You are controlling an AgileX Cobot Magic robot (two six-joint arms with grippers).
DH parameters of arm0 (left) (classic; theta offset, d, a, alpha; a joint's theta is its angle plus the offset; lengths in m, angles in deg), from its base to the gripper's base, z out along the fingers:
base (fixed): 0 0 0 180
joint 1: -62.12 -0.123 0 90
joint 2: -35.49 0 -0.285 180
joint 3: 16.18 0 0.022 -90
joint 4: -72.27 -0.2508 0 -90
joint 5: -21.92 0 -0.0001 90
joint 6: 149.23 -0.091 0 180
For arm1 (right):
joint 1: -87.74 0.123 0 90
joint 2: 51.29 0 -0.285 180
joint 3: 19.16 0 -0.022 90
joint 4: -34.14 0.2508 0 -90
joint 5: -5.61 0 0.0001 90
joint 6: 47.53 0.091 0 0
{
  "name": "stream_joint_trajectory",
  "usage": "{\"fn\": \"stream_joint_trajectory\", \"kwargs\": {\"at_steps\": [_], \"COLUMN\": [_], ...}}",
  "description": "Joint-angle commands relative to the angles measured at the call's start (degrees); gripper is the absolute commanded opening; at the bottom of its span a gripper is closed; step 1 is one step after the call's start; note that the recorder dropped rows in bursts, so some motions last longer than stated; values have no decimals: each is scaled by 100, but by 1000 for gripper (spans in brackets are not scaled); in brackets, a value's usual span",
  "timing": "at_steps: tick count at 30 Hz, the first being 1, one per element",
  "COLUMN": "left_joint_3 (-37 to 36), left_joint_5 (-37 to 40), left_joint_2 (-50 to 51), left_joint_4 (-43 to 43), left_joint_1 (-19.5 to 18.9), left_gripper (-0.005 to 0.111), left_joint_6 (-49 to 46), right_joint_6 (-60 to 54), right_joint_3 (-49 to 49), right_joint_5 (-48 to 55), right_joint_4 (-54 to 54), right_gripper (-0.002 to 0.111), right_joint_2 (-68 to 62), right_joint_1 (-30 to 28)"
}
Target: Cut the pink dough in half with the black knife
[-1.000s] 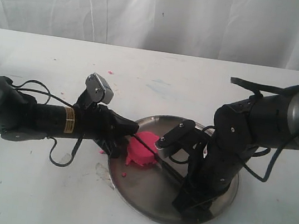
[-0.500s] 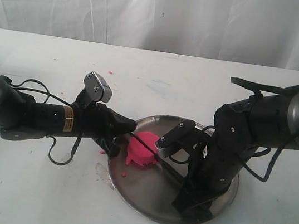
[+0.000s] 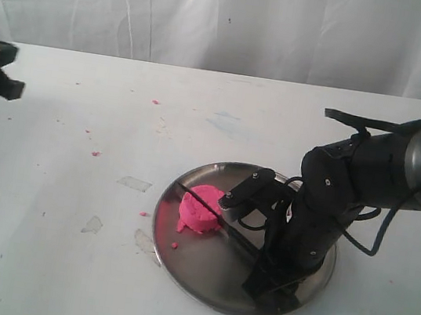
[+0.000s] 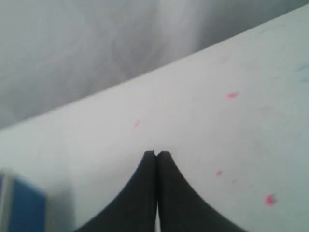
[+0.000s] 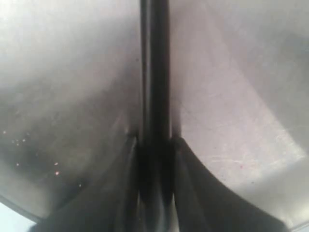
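The pink dough is a short lump on the left part of the steel plate. The black knife lies slanted across the dough, its tip past the lump toward the plate's left rim. My right gripper is low over the plate's near right side, shut on the knife's handle. In the right wrist view the black knife runs straight out from between the right gripper's fingers over the plate. My left gripper is at the far left edge, away from the plate. In the left wrist view the left gripper is shut and empty.
Small pink crumbs dot the white table, one more crumb near the left gripper. Bits of clear tape lie left of the plate. A blue object sits by the left gripper. A white curtain hangs behind.
The left arm has pulled away from the dough and plate to the far left edge of the table. The right arm, knife and dough have stayed in place.
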Motion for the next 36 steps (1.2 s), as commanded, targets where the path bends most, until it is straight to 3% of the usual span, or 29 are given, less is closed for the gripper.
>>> {"fn": "stream_joint_trajectory", "kwargs": {"at_steps": [1, 4, 9, 15, 18, 21, 26, 29, 32, 36], "left_joint_3": [-1155, -1774, -2854, -3668, -3873, -3884, -3884, -3884, -3884, -3809], "left_joint_5": [882, 693, 327, 229, 326, 770, 2087, 2859, 3270, 3053], "left_joint_2": [-1317, -2118, -3886, -5671, -6216, -6710, -7218, -7316, -7368, -7476], "left_joint_4": [1235, 1455, 2851, 3215, 3978, 4920, 5445, 6164, 6140, 6189], "left_joint_1": [-216, -216, -216, -216, -216, -216, -216, -216, -216, -204], "left_gripper": [0, 0, 0, 0, 0, 0, 0, 0, 0, 0], "left_joint_6": [-64, -326, -1070, -1084, -1084, -1407, -3457, -3551, -3575, -3375], "right_joint_6": [26, 26, 26, 26, 26, 26, 26, 26, 26, 26], "right_joint_3": [-2, -2, -2, -2, -2, -2, -2, -2, -2, -2], "right_joint_5": [95, 106, 136, 123, 123, 114, 108, 108, 108, 108], "right_joint_4": [39, 0, 0, 0, 0, 0, 0, 0, 0, 0], "right_gripper": [0, 0, 0, 0, 0, 0, 0, 0, 0, 0], "right_joint_2": [-16, -16, -16, -16, -16, -16, -16, -16, -16, -16], "right_joint_1": [-5, -5, -5, -5, -5, -5, -5, -5, -5, -5]}}
